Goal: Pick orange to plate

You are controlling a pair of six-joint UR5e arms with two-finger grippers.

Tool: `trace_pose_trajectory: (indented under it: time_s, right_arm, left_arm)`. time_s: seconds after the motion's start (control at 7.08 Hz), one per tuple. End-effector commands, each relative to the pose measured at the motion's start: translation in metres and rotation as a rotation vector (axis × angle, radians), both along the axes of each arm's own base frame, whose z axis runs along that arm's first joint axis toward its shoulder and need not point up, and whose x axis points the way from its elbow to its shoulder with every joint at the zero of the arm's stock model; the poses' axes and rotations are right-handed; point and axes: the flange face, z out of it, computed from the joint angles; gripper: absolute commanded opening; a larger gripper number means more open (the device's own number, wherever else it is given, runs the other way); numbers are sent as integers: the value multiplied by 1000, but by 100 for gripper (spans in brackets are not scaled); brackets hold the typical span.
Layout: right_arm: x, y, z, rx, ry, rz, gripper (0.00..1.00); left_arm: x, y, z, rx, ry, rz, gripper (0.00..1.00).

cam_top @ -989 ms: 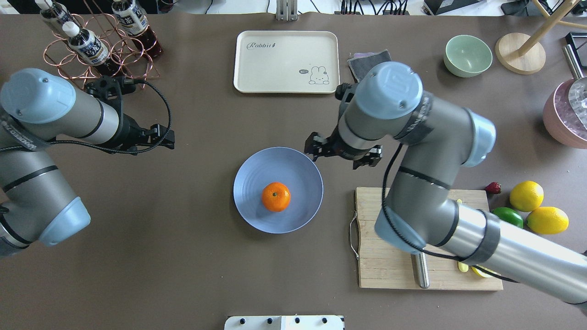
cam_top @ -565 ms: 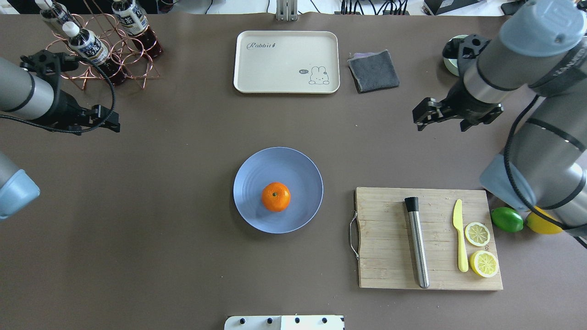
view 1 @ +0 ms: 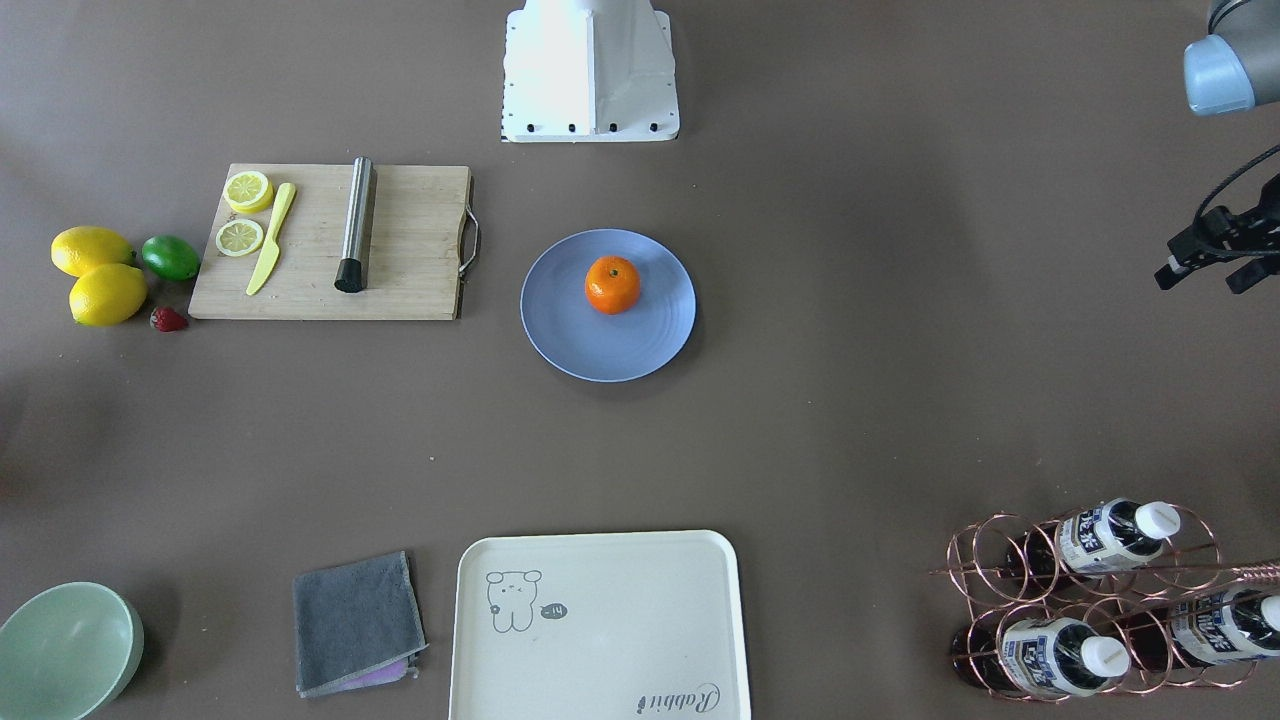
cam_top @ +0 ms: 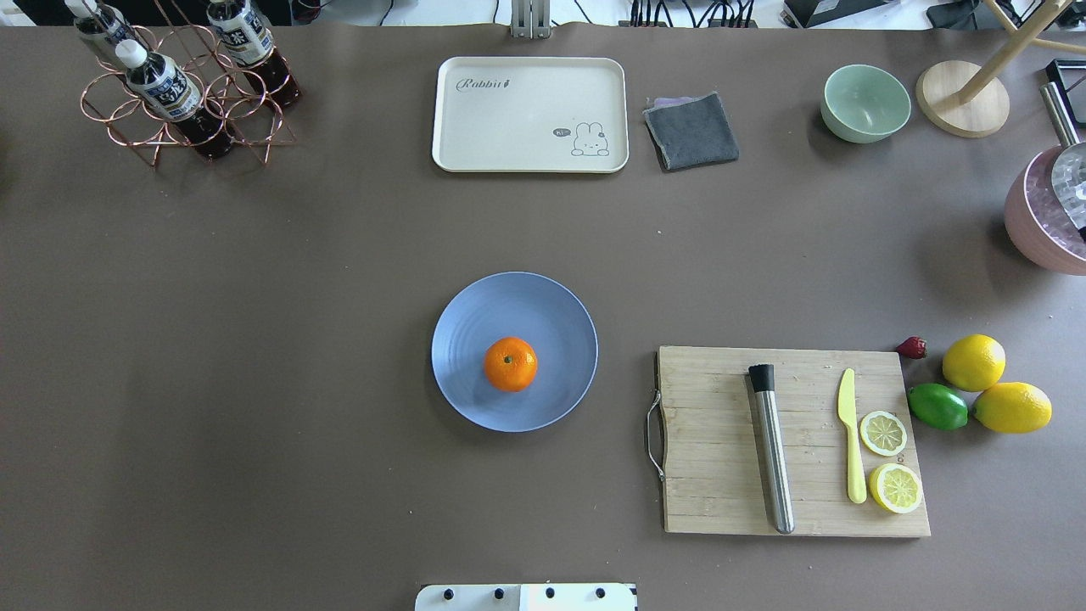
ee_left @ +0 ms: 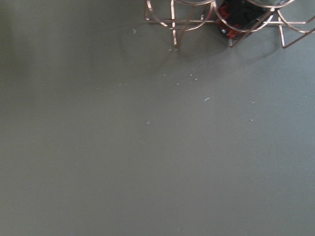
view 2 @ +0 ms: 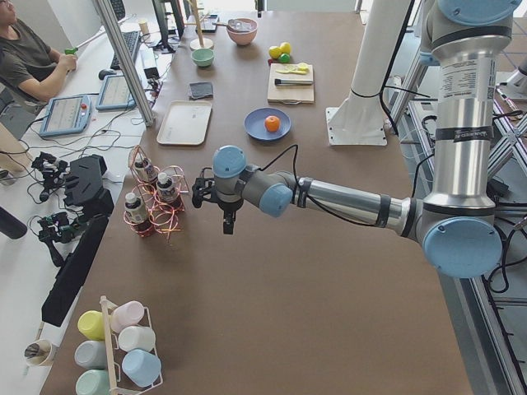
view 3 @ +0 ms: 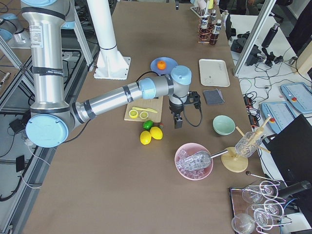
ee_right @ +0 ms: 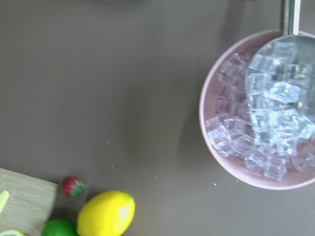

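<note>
1. The orange (cam_top: 511, 364) sat on the blue plate (cam_top: 475, 314), a little off the plate's middle, with its dark stem dimple facing up.
2. The plate lay flat near the middle of the brown worktop (cam_top: 297, 356), and nothing else was on it.
3. The left claw (view 2: 228, 224) hung over the worktop just beside the copper bottle rack (cam_top: 182, 102), fingers pointing down. It was well apart from the plate. It was spread wide open, and its wrist camera showed only bare worktop and the foot of the rack.
4. The right claw (view 3: 178, 121) hung at the other end of the worktop, near the two lemons (cam_top: 974, 362) and the lime (cam_top: 937, 406). It appeared only in the side view, with its fingers spread wide open. Its wrist camera looked down on the pink bowl (ee_right: 203, 110) full of ice cubes, a lemon and the small strawberry (cam_top: 912, 347).
5. Beside the plate lay a wooden cutting board (cam_top: 721, 441) carrying a metal rod, a yellow knife and two lemon halves.
6. Along the far edge stood a cream tray (cam_top: 530, 114), a grey cloth (cam_top: 691, 130) and a pale-green bowl (cam_top: 865, 103).
</note>
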Motion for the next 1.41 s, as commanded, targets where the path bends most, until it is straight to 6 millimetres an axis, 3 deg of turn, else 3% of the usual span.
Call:
trace_pose_trajectory:
  time_s: [0.0,0.14,0.28,0.42,0.85,1.27]
  right_arm:
    - [72,18,101,-5,-1,-62,100]
    - [85,21,135,-2,-4,-75,100]
    - [86,31,157,0,-4,-75,100]
    - [86,32,160,6,-5,-74,100]
    - [84,30,148,27,-34,-68,100]
    - [77,26,133,49,-75,-68,100]
  left_arm:
    - [-28,24,36,21,0,39,98]
    - [-27,24,37,51,-14,81,98]
    - [-42,24,42,63,-38,89,98]
    - [-73,22,49,40,-131,19,98]
    - [-76,20,47,76,-160,19,98]
    - [-78,29,77,13,-158,19,98]
